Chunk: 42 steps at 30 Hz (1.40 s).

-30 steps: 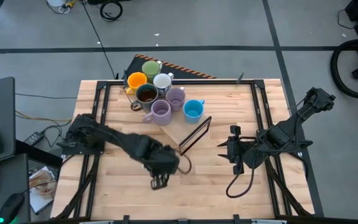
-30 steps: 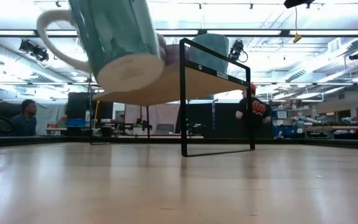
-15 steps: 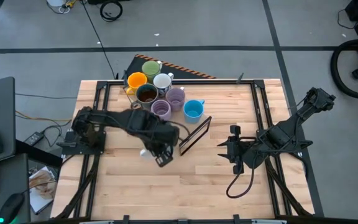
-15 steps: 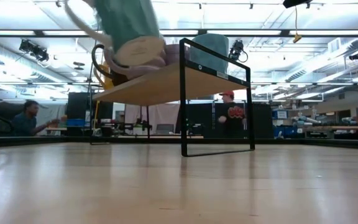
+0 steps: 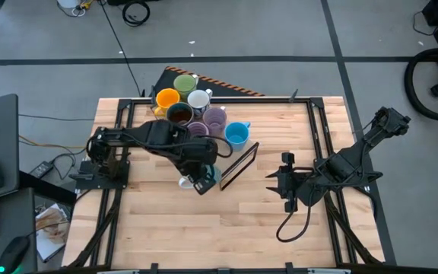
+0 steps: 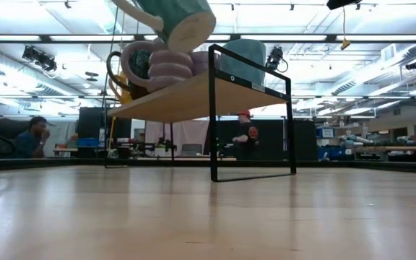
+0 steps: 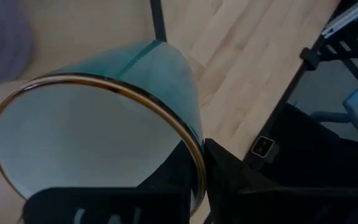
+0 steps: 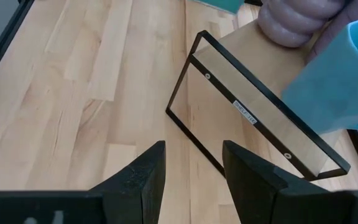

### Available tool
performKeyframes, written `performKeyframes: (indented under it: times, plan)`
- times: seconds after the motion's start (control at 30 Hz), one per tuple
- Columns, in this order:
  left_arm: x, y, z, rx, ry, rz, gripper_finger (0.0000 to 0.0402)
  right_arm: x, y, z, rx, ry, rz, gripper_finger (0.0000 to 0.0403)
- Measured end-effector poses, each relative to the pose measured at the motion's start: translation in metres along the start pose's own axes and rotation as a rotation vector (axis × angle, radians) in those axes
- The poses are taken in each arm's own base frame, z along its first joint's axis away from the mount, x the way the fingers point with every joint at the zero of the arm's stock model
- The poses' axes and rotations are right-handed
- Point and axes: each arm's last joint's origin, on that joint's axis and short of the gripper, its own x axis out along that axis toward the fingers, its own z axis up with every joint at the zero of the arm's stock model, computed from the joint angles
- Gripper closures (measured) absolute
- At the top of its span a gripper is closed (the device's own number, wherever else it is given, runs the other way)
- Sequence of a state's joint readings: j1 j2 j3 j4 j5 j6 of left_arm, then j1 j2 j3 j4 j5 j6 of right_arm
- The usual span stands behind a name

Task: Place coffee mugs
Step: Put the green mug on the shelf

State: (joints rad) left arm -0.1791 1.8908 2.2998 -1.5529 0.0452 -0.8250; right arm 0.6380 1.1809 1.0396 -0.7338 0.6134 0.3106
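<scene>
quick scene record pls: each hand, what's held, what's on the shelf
left hand: shut on teal mug, carried in the air beside the shelf's front edge
right hand: open, empty, waiting at the table's right
shelf: wood on black frame, raised off the table
on shelf: blue mug, lavender mugs, brown mug, orange mug, green mug, white mug

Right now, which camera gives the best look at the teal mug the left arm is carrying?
The left wrist view: the teal mug fills it, rim and inside clear. The low view shows its tilted base; the high view only a sliver; the right wrist view a corner.
</scene>
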Motion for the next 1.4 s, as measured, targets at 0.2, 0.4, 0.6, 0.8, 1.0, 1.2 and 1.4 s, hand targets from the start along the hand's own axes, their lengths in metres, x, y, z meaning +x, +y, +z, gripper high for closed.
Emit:
performKeyframes:
  times: [0.2, 0.4, 0.6, 0.8, 1.0, 1.2, 1.4]
  plan:
    - [-0.002, -0.003, -0.002, 0.009, -0.011, -0.008, 0.0373, 0.0, 0.0, 0.003, -0.02, -0.034, -0.027, 0.0238]
    - [-0.002, 0.007, 0.007, 0.03, -0.067, 0.069, 0.0373, 0.0, 0.001, 0.009, -0.038, -0.083, -0.02, 0.0238]
    - [-0.003, 0.016, 0.015, 0.047, -0.093, 0.109, 0.0373, 0.0, 0.001, 0.009, -0.044, -0.082, -0.023, 0.0238]
    - [0.009, 0.025, 0.028, 0.027, -0.072, 0.138, 0.0373, 0.0, 0.001, 0.009, -0.039, -0.083, -0.023, 0.0238]
    - [0.029, 0.026, 0.037, 0.053, -0.011, 0.145, 0.0373, 0.0, 0.001, 0.009, -0.037, -0.086, -0.022, 0.0238]
    - [0.036, 0.025, 0.04, 0.071, 0.009, 0.136, 0.0373, 0.0, 0.001, 0.01, -0.038, -0.09, -0.012, 0.0238]
    - [0.037, 0.025, 0.043, 0.067, -0.001, 0.126, 0.0373, 0.0, 0.002, 0.01, -0.035, -0.092, 0.003, 0.0238]
